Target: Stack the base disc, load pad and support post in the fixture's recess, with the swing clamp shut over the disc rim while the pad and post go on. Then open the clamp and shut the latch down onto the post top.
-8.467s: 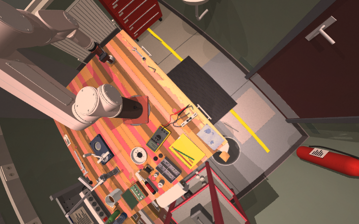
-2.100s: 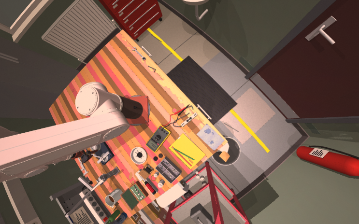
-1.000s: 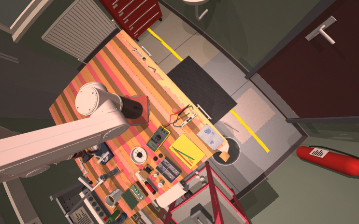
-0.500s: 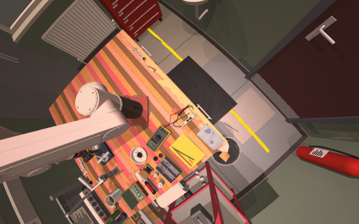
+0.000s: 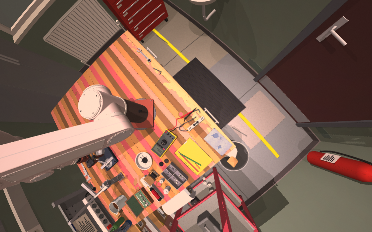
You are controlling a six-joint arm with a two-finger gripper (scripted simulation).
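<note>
On the striped bench's near-left part, the dark blue fixture [image 5: 108,160] sits half hidden under my pale arm [image 5: 51,150]. A small light grey part stands on it, and I cannot tell whether it is the clamp or the latch. My gripper [image 5: 92,160] is just left of the fixture, mostly covered by the arm, and it is closed on a small dark part that I cannot identify from here. The base disc, load pad and support post cannot be told apart in this view. The fixture's recess is hidden.
Behind the work, a red tool chest [image 5: 139,14] and a radiator stand beyond the bench's far end. A white solder spool [image 5: 144,161], a multimeter [image 5: 164,143], a yellow notepad [image 5: 193,156] and a parts tray [image 5: 174,175] lie right of the fixture. A red-framed shelf cart stands at the near edge.
</note>
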